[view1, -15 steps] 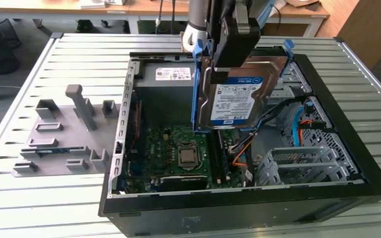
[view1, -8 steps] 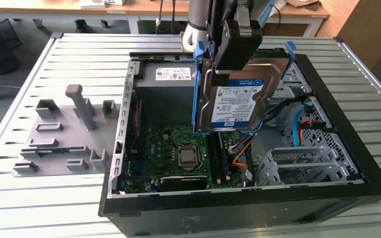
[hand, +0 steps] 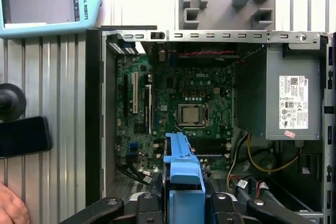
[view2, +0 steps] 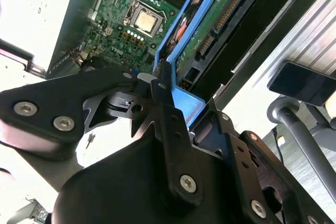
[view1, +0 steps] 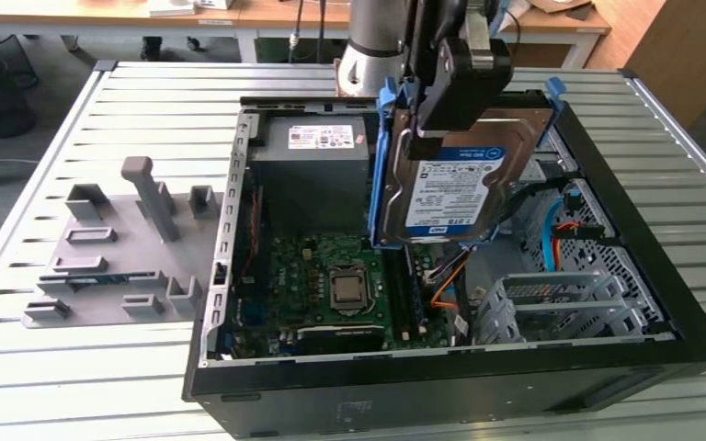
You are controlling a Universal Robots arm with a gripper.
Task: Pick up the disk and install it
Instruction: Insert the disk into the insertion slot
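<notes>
While the gripper [view1: 437,129] hangs over the open case [view1: 451,390], its fingers are clamped on the disk [view1: 458,188], gripping the blue bracket [view1: 385,156] at its upper end.

Disk held aloft and steeply tilted, label toward the exterior camera. Its lower edge hangs inside the case opening, to the exterior view's right of the motherboard [view1: 328,276]. Power supply [view1: 316,147] just beside the disk, on the exterior view's left.

First wrist view: bracket [hand: 184,169] sits between the two fingers [hand: 151,205], motherboard beyond it.

Second wrist view: the disk and its bracket are seen edge-on.

Grey fixture [view1: 120,239] lies on the slatted table [view1: 144,101], apart from the case. A hand [hand: 10,211] shows by the table, well apart from the case.
</notes>
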